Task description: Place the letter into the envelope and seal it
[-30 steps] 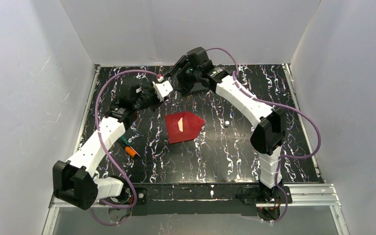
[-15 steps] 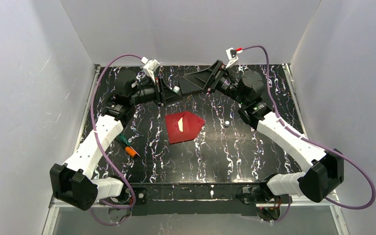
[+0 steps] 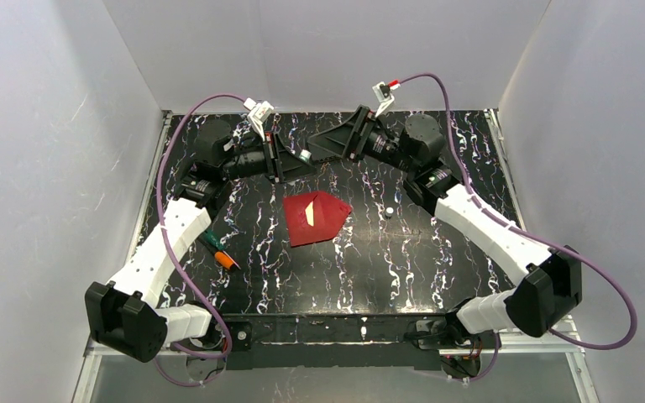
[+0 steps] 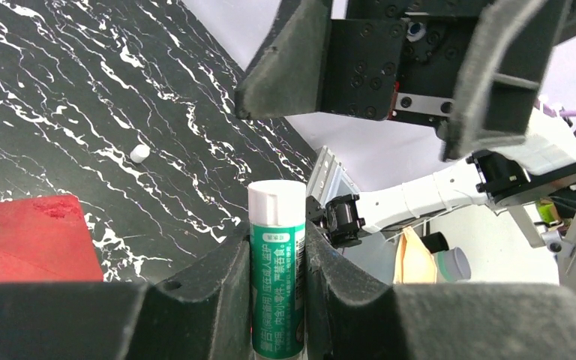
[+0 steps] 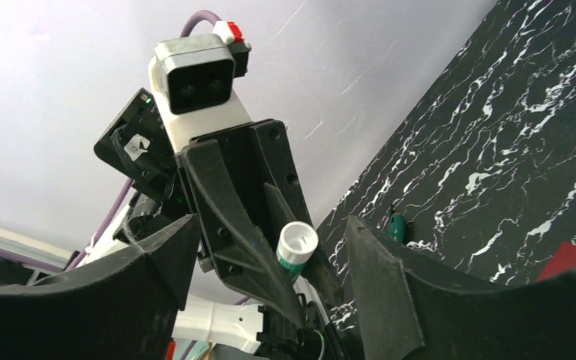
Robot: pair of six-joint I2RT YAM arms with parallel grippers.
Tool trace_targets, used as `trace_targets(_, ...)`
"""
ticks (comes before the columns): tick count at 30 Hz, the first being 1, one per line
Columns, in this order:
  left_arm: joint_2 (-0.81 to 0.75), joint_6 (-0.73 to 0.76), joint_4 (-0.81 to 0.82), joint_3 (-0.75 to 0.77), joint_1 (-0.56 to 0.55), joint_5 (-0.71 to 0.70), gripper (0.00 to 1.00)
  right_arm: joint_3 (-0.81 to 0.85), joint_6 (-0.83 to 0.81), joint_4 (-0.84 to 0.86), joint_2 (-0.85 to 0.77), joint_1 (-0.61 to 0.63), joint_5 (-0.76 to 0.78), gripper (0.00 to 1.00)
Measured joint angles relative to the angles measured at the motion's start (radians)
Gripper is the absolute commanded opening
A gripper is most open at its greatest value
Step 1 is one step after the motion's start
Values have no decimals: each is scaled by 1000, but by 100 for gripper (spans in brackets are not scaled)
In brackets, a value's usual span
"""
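Note:
The dark red envelope [image 3: 315, 218] lies flat mid-table, its pointed end toward the right; its corner also shows in the left wrist view [image 4: 30, 240]. The letter is hidden, apart from a narrow pale strip [image 3: 309, 215] on the envelope's face. Behind the envelope, above the table, my left gripper [image 3: 300, 159] [image 4: 276, 232] is shut on a green glue stick [image 4: 276, 277] with a white end. My right gripper [image 3: 323, 148] [image 5: 271, 222] faces it from the right, open, with the glue stick [image 5: 297, 247] just beyond its fingertips.
An orange and green marker [image 3: 221, 250] lies at the left, beside the left arm. A small white cap [image 3: 390, 211] [image 4: 140, 152] sits right of the envelope. White walls enclose the black marbled table [image 3: 386, 260] on three sides.
The right arm has swung its elbow out to the right, and its gripper now faces the left one and has edged closer. The left gripper moved right with the glue stick.

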Motion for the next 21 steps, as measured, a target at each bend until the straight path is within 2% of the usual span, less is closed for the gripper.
trace_targets(9,-12,60,46,-2,0,48,0,45,12,-27,77,5,-56,56)
trace_targets(19,-11,87,60,-1,0,41,0,64,59,2,110,6,-105,52)
trace_targets(21,-8,83,61,0,0,24,0,64,66,8,112,6,-112,45)
